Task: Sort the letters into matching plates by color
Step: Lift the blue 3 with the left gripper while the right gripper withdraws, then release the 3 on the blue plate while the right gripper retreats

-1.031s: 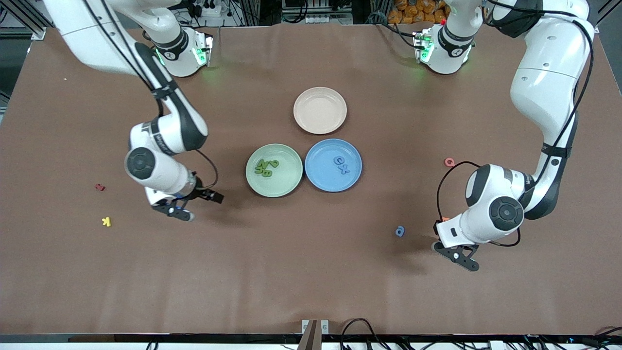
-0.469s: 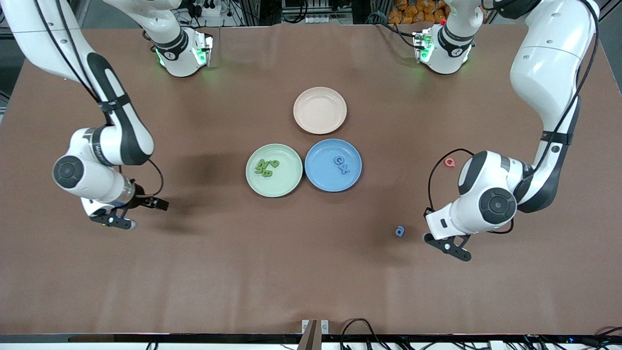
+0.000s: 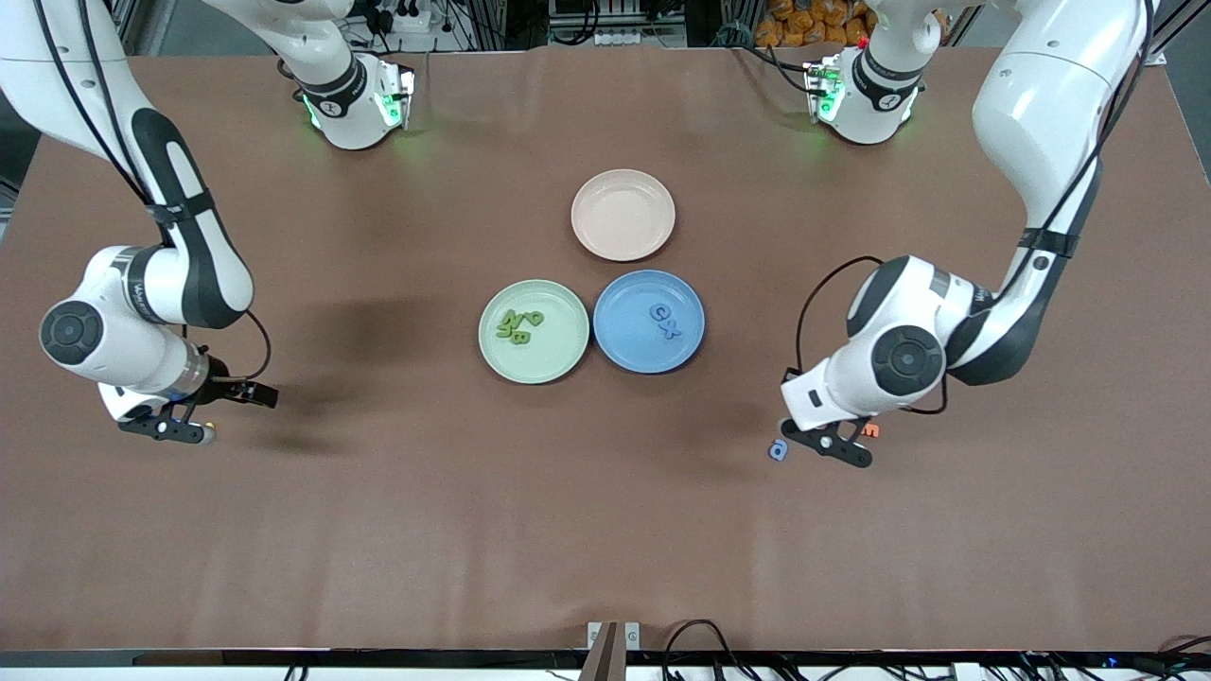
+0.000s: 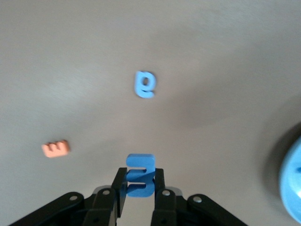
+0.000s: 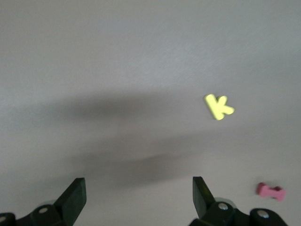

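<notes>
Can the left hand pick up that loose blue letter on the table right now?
Probably not yet. The left hand is over the table near the loose blue letter with nothing between them, but it is already shut on another blue letter, which should go to the blue plate first.

A beige-pink plate (image 3: pixel 623 215) is seen near the middle of the brown desk (image 3: pixel 473 530), farther from the front camera than the other two plates, and nothing is seen in it. An orange letter (image 4: pixel 56 148) is laid flat on the desk toward the left arm's end. A yellow letter K (image 5: pixel 218 106) and a small pink piece (image 5: pixel 271 191) are laid apart on the desk toward the right arm's end.
</notes>
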Robot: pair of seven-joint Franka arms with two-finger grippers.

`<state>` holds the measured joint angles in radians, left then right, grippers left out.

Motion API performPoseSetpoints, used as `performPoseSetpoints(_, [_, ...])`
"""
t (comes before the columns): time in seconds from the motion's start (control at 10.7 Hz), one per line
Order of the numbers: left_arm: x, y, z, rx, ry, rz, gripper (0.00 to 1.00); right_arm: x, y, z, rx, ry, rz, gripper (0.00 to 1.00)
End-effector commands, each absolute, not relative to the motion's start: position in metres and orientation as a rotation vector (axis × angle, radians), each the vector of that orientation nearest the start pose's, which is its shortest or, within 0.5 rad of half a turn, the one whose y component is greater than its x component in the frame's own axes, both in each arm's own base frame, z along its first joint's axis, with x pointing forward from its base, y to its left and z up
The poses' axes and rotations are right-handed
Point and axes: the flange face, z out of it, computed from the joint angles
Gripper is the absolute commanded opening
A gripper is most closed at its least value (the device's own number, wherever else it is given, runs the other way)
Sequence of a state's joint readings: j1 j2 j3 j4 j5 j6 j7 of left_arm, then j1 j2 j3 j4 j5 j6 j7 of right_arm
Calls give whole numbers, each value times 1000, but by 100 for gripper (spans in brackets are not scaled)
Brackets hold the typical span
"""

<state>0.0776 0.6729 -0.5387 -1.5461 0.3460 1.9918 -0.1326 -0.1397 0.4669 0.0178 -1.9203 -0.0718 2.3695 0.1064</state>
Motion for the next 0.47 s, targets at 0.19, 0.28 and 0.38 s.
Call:
performPoseSetpoints(0.19, [586,-295,297,-3097,455,259,0,609,-110,330,-3167,213,51,100])
performPoseSetpoints(0.28, [574,-313,298,-3104,423,273,0,609,-110,356,-3155,226,88,100])
performPoseSetpoints(0.38, [561,-330,296,-3106,387,284,0,608,-112,382,-3144,237,138,100])
